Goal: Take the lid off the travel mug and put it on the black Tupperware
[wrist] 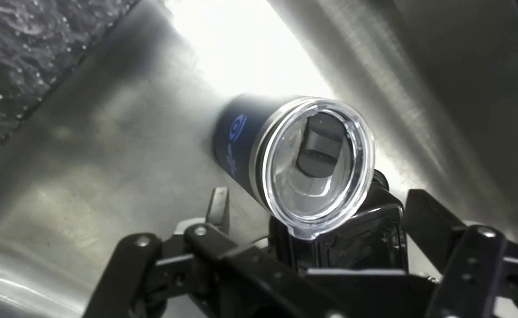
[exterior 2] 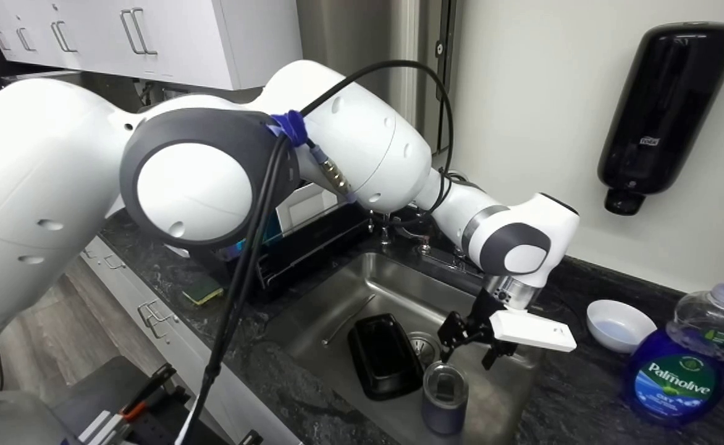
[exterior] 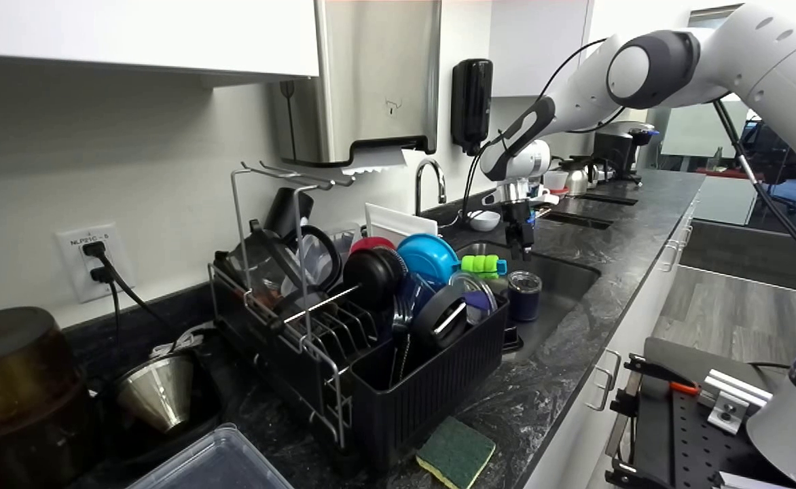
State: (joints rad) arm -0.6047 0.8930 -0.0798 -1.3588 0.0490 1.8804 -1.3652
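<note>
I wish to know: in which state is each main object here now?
Gripper: open, holding nothing.
Travel mug: upright in the sink.
Lid: on the mug.
Black Tupperware: in the sink, orientation unclear.
White bowl: upright on the counter.
Soap bottle: upright, partly filled.
Sponge: flat on the counter.

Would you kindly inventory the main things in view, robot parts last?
Sink: one, steel, set in counter
Travel mug: one, dark blue, in sink
Lid: one, clear, on mug
Tupperware: one, black, in sink
Dish rack: one, black and silver, counter
Dishes: several, mixed colours, in rack
Sponge: one, green and yellow, by rack
Soap bottle: one, blue, on counter
Bowl: one, white, by soap bottle
Soap dispenser: one, black, on wall
Paper dispenser: one, silver, on wall
Gripper: one, black, open above sink
Arm: one, white and grey, over sink
</note>
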